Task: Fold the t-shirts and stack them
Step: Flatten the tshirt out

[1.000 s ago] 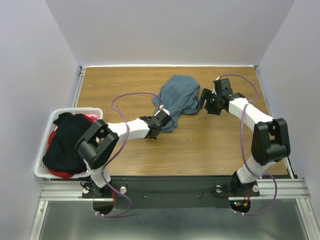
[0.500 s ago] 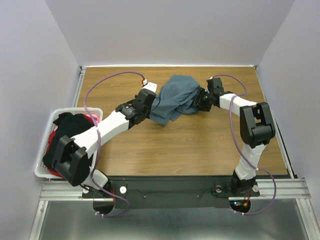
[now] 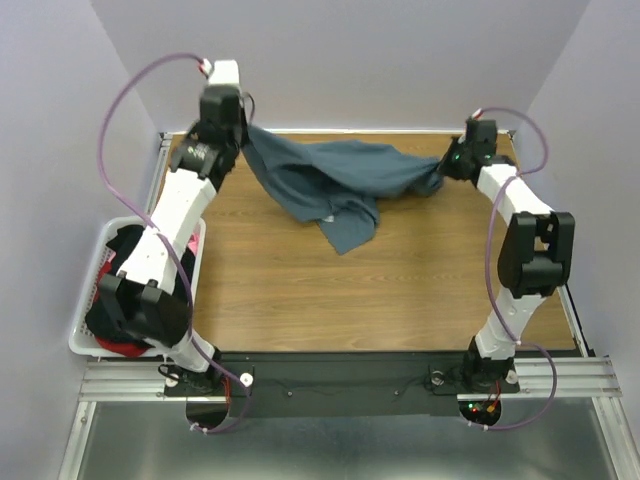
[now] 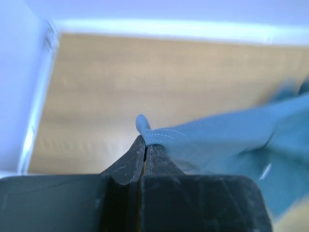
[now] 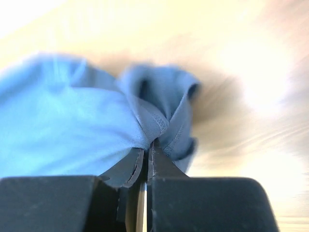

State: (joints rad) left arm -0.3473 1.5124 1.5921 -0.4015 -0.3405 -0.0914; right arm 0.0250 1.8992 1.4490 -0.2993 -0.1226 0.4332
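Clamped shut on the shirt (image 3: 330,185) at both ends, left gripper (image 3: 240,133) on one hemmed edge, right gripper (image 3: 446,173) on another. Strung lengthwise from one to the other, middle sagging to the table (image 3: 400,280) below. Equally near both.

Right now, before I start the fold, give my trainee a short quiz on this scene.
1. True or false: the left gripper and right gripper are both shut on the blue shirt.
2. The basket sits: A) at the table's left side, B) at its right side, C) at its far edge.
3. Fill in: besides black cloth, the basket holds ___ cloth.
Key: 1 true; 2 A; 3 red cloth.
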